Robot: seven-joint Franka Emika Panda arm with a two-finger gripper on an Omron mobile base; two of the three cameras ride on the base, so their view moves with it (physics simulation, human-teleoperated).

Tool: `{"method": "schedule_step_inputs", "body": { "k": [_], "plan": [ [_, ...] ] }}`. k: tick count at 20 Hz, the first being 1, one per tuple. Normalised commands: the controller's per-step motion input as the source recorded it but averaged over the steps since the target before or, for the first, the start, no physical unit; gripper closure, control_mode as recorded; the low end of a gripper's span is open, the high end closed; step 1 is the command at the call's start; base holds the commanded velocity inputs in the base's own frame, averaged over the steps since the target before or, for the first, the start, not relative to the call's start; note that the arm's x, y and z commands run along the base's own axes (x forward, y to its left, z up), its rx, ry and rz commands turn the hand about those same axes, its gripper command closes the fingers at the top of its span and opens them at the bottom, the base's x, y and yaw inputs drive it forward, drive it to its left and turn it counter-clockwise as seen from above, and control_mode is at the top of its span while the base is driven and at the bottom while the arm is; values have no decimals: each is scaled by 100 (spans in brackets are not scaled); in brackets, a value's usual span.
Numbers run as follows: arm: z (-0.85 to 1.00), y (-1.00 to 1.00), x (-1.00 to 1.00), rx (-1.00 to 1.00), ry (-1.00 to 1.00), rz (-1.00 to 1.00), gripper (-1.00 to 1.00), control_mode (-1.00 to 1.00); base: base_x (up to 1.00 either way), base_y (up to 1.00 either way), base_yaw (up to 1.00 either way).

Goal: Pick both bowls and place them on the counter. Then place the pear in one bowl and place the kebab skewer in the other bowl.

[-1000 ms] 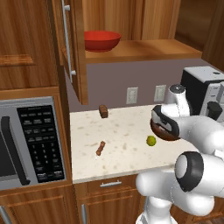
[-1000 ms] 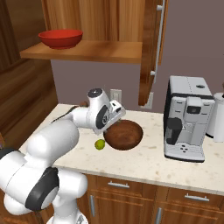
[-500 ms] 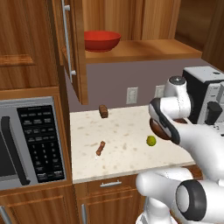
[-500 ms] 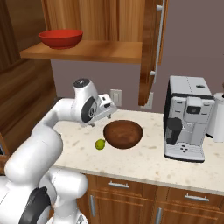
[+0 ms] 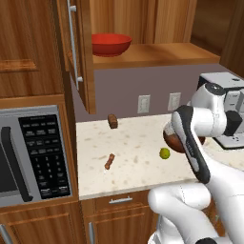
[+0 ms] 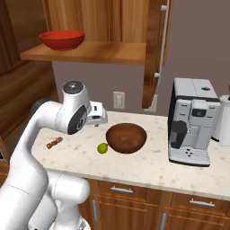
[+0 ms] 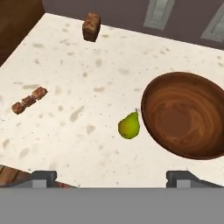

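Coffee machine (image 6: 191,123) stands beside the brown bowl (image 6: 126,138) on my counter (image 6: 148,167). Pear (image 7: 129,125) lies yellow-green, just beside it. My pincer (image 7: 111,176) hangs spread, holding nothing.

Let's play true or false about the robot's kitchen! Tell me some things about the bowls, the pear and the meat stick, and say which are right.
1. The red bowl sits on the wooden shelf. True.
2. The pear is inside the brown bowl. False: it lies on the counter beside that bowl.
3. The kebab skewer lies on the counter. True.
4. The gripper holds the pear. False: it is open and empty.
5. The brown bowl has food in it. False: it is empty.
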Motion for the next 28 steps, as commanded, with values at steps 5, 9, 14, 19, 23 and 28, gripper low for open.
{"method": "schedule_step_inputs", "body": {
  "k": [5,9,14,19,23,28],
  "plan": [
    [45,61,-46,25,-14,-31,-100,-100,0,0,0],
    [48,49,-13,23,-8,-37,-100,-100,0,0,0],
    [31,28,-17,23,-3,-29,-100,-100,0,0,0],
    [17,-8,-21,25,-13,0,-100,-100,0,0,0],
    [68,1,0,27,-4,-1,-100,-100,0,0,0],
    [80,11,1,25,0,-1,-100,-100,0,0,0]
  ]
}}
